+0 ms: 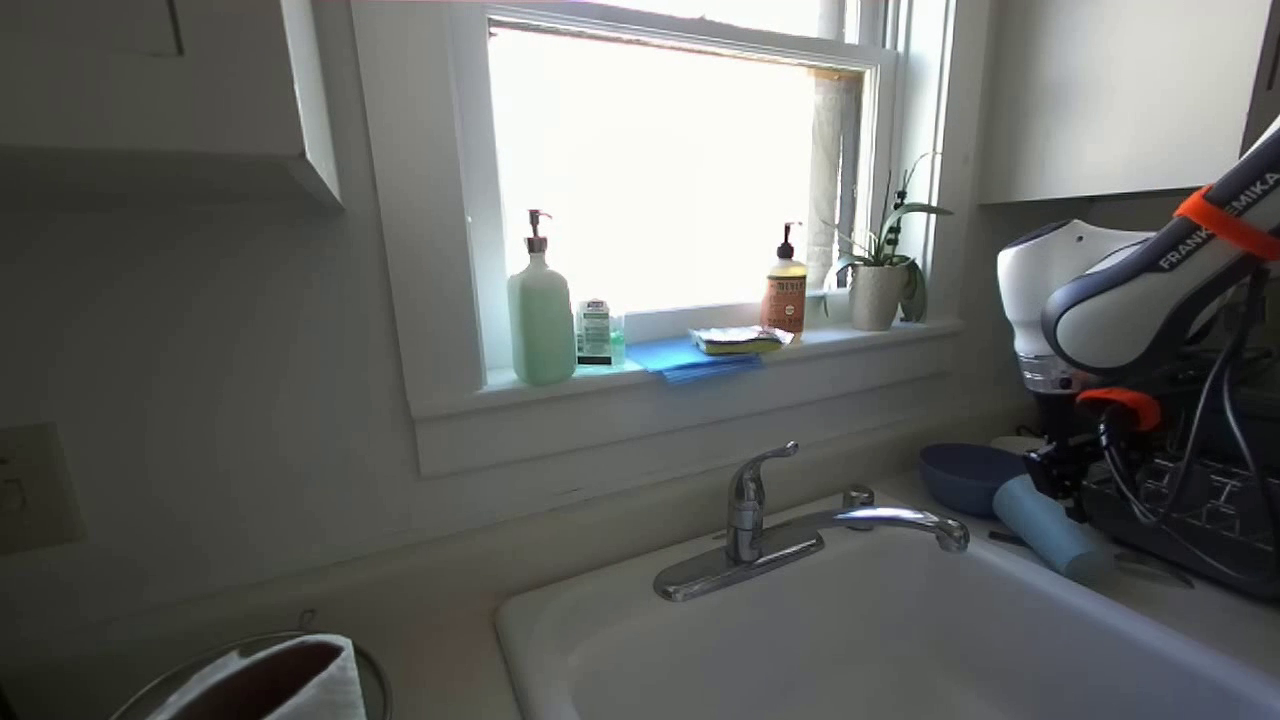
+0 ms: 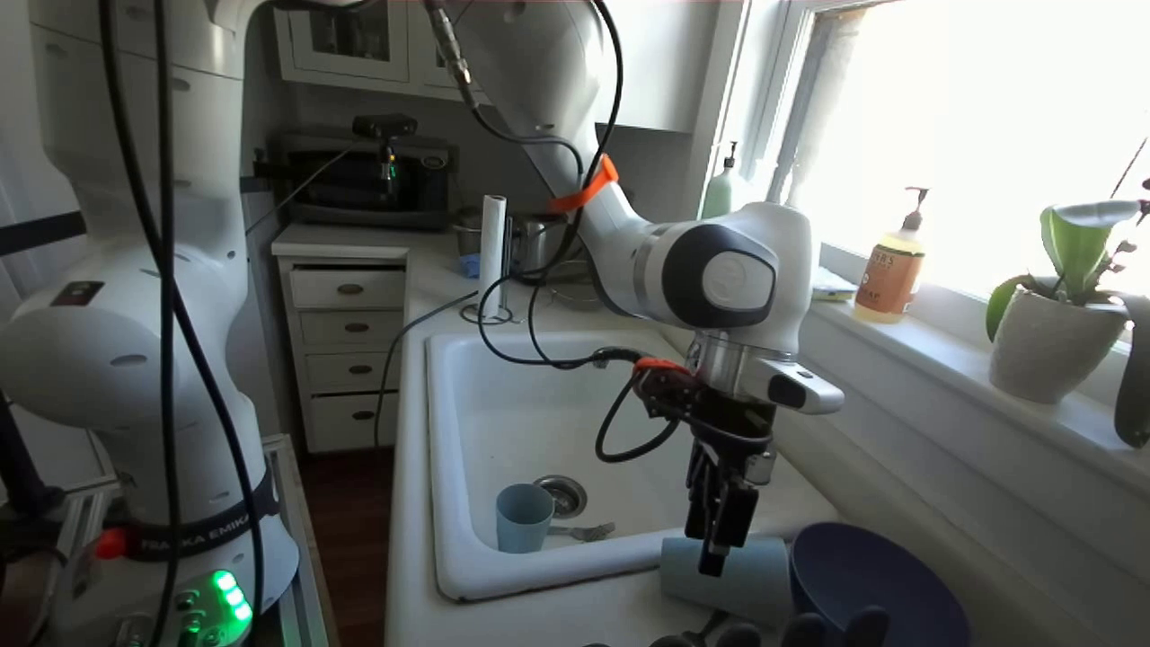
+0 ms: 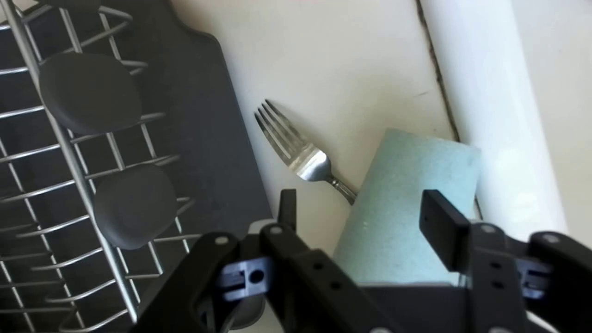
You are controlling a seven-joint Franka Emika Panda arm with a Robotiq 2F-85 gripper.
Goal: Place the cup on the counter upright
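A pale blue cup (image 3: 407, 203) lies on its side on the counter (image 3: 323, 60), close along the sink's edge. In both exterior views the cup (image 1: 1045, 525) (image 2: 750, 575) shows between the sink and the dish rack. My gripper (image 3: 363, 212) hangs over it with jaws apart. In the wrist view the right finger (image 3: 446, 229) overlaps the cup's body, while the left finger (image 3: 287, 208) stands over bare counter. Nothing is gripped. An exterior view shows the gripper (image 2: 714, 544) pointing down at the cup; its exact height above the cup I cannot tell.
A fork (image 3: 310, 162) lies partly behind the cup. The dark wire dish rack (image 3: 74, 152) is beside it, and a dark blue bowl (image 2: 871, 584) sits by the wall. A second blue cup (image 2: 524, 518) stands in the white sink (image 2: 449, 503). The faucet (image 1: 745, 520) rises behind the basin.
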